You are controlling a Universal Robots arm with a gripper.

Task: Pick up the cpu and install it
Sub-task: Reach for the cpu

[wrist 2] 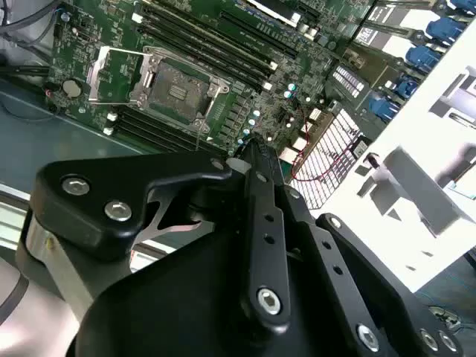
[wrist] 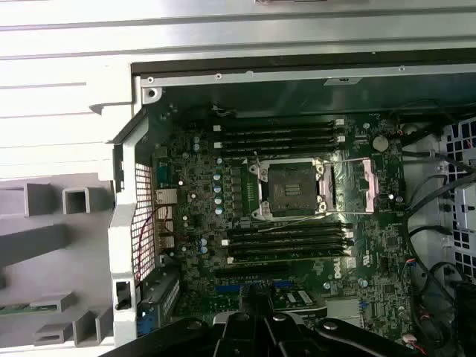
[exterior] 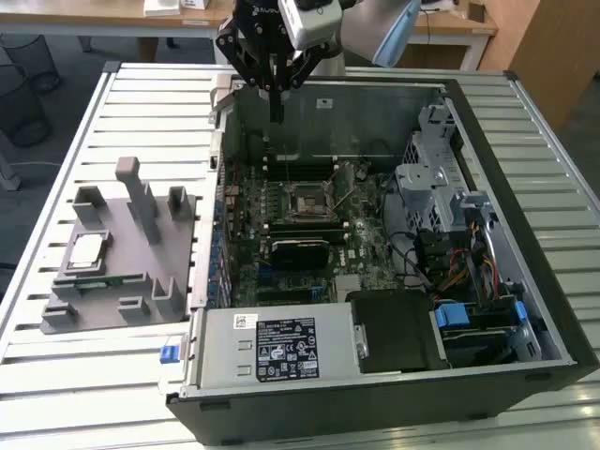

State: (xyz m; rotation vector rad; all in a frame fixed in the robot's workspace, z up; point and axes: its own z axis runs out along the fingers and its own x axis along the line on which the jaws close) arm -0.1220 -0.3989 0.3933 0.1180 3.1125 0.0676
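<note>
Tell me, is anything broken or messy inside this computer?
Nothing looks broken or spilled. The motherboard socket is empty with its metal cover flipped open, which fits the job. The cpu lies flat on the grey holder outside the case, and the gripper hangs above the case.

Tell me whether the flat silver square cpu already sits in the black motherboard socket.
No: the flat silver square cpu lies on the grey fixture; the black socket stands empty.

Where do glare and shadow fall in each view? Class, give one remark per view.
Exterior view: the cpu gleams pale on the grey fixture; first wrist view: the slatted table glares white, the case interior dimmer; second wrist view: the black hand sits dark against the washed-out fixture.
</note>
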